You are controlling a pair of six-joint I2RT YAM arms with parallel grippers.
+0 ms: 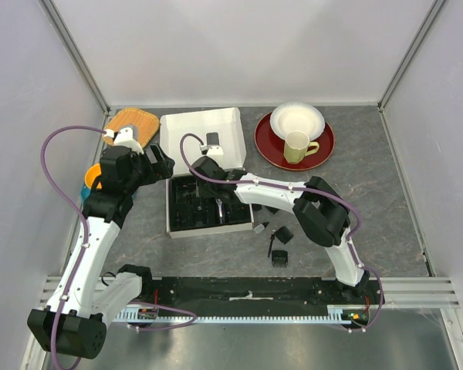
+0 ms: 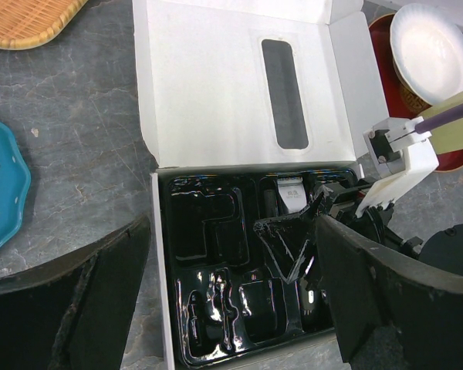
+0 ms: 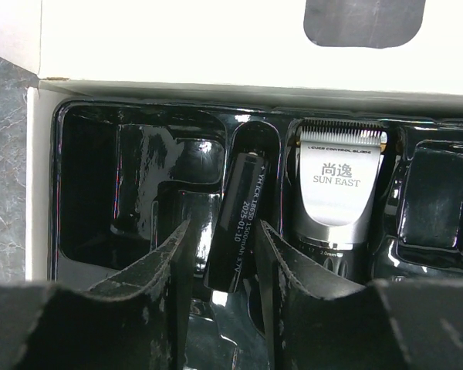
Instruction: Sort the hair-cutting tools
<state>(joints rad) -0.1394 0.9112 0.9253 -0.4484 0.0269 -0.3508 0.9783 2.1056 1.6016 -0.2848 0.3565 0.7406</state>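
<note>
The black and silver clipper (image 3: 339, 189) lies in a slot of the black tray (image 3: 100, 193), inside the white box (image 1: 201, 132). My right gripper (image 3: 224, 227) is down in the tray, with its fingers on either side of a black cylindrical battery (image 3: 238, 208) just left of the clipper. A thin gap shows on each side. My left gripper (image 2: 231, 301) is wide open and empty just outside the box, by the tray's back left corner; it also shows in the top view (image 1: 158, 163). Black comb attachments (image 1: 283, 233) (image 1: 279, 257) and the thin brush (image 1: 270, 245) lie on the table right of the box.
A wicker basket (image 1: 131, 123) sits at the back left, with a blue plate (image 1: 92, 179) under my left arm. A red plate (image 1: 293, 146) holds a white bowl (image 1: 297, 119) and a yellow-green mug (image 1: 297, 148) at the back right. The box lid (image 2: 239, 85) lies open behind the tray.
</note>
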